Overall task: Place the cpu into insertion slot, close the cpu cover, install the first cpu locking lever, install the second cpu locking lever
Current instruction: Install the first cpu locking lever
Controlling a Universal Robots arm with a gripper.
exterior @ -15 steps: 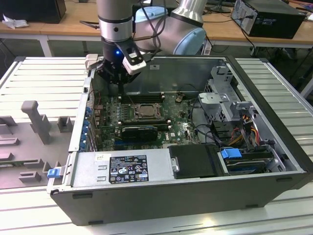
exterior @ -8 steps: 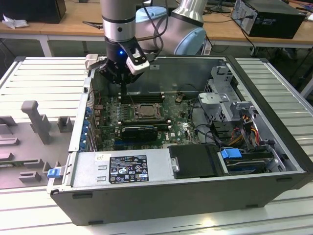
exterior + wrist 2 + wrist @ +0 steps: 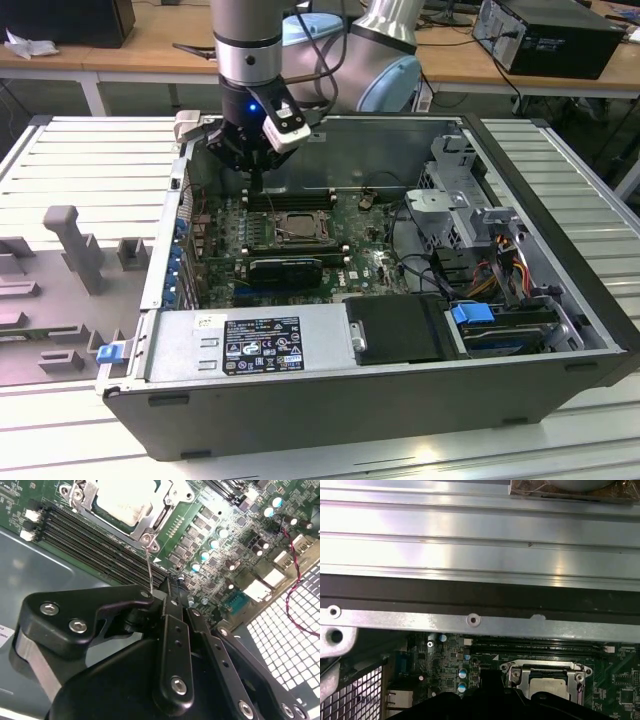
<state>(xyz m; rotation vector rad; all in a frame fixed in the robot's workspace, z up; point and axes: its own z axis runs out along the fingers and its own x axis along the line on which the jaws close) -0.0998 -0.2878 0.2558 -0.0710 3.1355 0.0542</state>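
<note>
The gripper [image 3: 159, 591] fills the second wrist view's foreground, jaws closed on a thin wire locking lever [image 3: 149, 567]. Just beyond the jaws, the cpu [image 3: 131, 499] sits in the insertion slot [image 3: 150, 527] under the cpu cover [image 3: 167, 505].

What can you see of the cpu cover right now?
The cpu cover is a thin silvery metal frame with a square window, lying closed and flat over the insertion slot on the green motherboard. The pale cpu shows through the window. A thin wire lever rises from its corner toward the gripper.
</note>
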